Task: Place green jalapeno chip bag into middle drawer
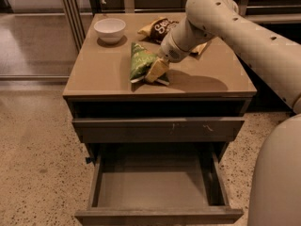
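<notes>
Camera view, looking down from the front onto a grey-brown cabinet (103,74). Near the middle of its top: the green jalapeno chip bag (139,60), scrunched into a peaked, triangular shape, lower edge touching the top. Pinched at its right edge by the gripper (157,69), pale fingers (159,68) drawn narrow onto the crinkled foil. Reaching in from the upper right: the cream arm (235,27), wrist just above the bag.

Pale lettering on the green bag, too small to read. Behind it, partly hidden by the wrist: a dark-brown-and-yellow chip bag (157,27) bearing white script that seems to start with an S, otherwise unreadable. At the back left corner, well apart from both bags: a white bowl (109,29).

Below the top: a dark slot, then a shut drawer front (141,126) with pale scratch marks. Lowest, pulled out toward the camera: the middle drawer (155,189), flat-bottomed tray in full view, plain front panel along the lower edge. Around the cabinet: speckled floor (37,164).
</notes>
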`<action>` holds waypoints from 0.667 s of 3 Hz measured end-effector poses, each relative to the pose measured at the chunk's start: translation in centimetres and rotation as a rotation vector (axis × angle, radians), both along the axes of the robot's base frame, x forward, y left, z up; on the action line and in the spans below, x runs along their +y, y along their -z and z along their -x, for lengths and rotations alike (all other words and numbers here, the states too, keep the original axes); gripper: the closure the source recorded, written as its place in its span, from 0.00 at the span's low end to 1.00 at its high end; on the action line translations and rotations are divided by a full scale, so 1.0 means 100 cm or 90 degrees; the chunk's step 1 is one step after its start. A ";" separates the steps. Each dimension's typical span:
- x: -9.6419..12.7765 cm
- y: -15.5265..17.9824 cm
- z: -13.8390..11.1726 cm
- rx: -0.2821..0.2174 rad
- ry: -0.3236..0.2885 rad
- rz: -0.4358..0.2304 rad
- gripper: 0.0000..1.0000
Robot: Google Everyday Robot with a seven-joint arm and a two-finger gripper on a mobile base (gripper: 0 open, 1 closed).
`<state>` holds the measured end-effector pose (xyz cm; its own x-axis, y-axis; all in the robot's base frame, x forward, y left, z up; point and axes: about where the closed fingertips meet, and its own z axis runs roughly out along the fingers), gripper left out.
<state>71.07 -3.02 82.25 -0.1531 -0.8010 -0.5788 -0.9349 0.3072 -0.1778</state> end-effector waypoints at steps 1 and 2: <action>-0.016 -0.038 0.042 0.027 -0.044 -0.026 1.00; -0.016 -0.038 0.042 0.027 -0.044 -0.026 1.00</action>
<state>66.89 -4.58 86.00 -0.1228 -0.7865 -0.6053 -0.9607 0.2472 -0.1262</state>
